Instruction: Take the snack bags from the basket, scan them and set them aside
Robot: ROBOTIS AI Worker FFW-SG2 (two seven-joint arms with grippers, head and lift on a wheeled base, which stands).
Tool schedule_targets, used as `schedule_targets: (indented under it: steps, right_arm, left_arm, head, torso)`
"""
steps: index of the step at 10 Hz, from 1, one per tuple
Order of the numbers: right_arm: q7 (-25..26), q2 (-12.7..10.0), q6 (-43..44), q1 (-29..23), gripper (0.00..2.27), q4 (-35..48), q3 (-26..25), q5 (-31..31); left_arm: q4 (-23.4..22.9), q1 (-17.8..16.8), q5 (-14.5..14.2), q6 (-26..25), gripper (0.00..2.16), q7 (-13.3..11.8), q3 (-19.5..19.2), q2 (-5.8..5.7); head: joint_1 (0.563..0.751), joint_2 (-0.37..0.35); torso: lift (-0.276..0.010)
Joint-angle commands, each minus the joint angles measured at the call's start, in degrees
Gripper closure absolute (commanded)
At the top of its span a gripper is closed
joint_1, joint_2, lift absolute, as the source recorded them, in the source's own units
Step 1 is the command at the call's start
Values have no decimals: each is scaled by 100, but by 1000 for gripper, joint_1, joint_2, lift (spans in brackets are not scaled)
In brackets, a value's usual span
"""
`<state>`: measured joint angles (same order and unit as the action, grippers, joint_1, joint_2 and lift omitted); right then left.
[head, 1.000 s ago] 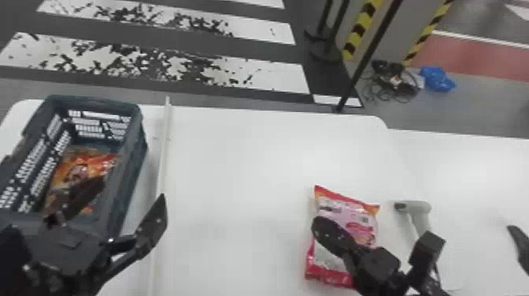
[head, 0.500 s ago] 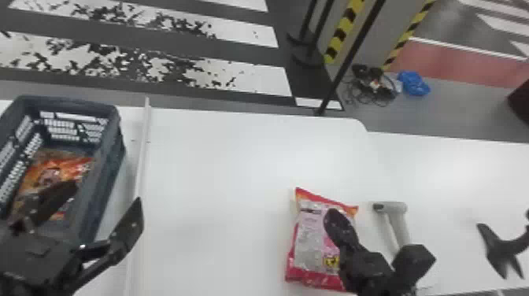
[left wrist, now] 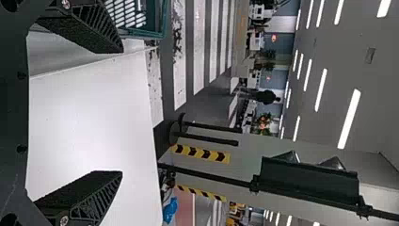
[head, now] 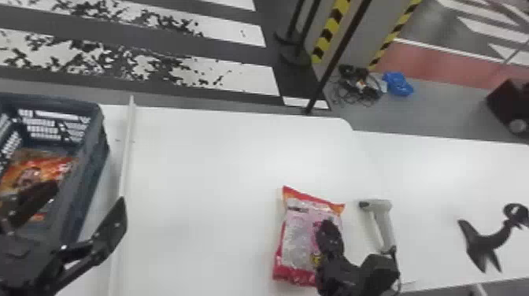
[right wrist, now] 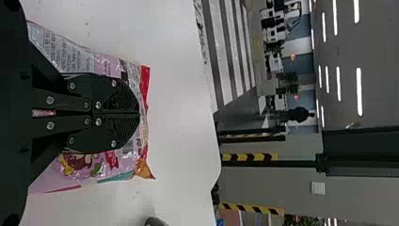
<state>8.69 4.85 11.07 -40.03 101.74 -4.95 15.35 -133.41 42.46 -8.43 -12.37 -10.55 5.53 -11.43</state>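
1. The left pincer (head: 89, 193) is black, with flat, tapering fingers (left wrist: 89, 197) and slim black link bars.
2. Slanted ribs line the sides of those fingers; their inner faces look rough and grainy.
3. The left wrist plate (left wrist: 14, 113) is black and dotted with small round dark holes.
4. A pale metal screw sits near the left wrist plate, at each finger's base.
5. The right pincer (head: 327, 227) is black too, its fingers (right wrist: 120, 99) broad, rounded and finely ribbed, studded with silvery screws.
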Motion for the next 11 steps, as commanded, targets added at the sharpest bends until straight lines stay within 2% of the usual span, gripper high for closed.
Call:
schedule_targets:
  steps: [1,4,7,11]
  right_arm:
    - [353,7,92,65,2256,-198,249,-182]
    - [371,69,57,355,2256,-611,328,-191]
    - [204,236,233,830,2256,-1297,223,-173]
    - [-587,526,918,1146,2256,-1789,109,-314]
  left_arm:
    - [35,-1,0,28,73,0,-8,0]
    - [79,-1,0,81,73,0,-8,9]
    - [114,-1,0,99,73,-9,-25,18]
    - [114,-1,0,99,73,-27,-34,9]
  head:
    - [695,-339]
    - [695,-319]
    - [695,-320]
    - [695,-331]
  torso:
    - [-75]
    - [-75]
    - [-75]
    - [-75]
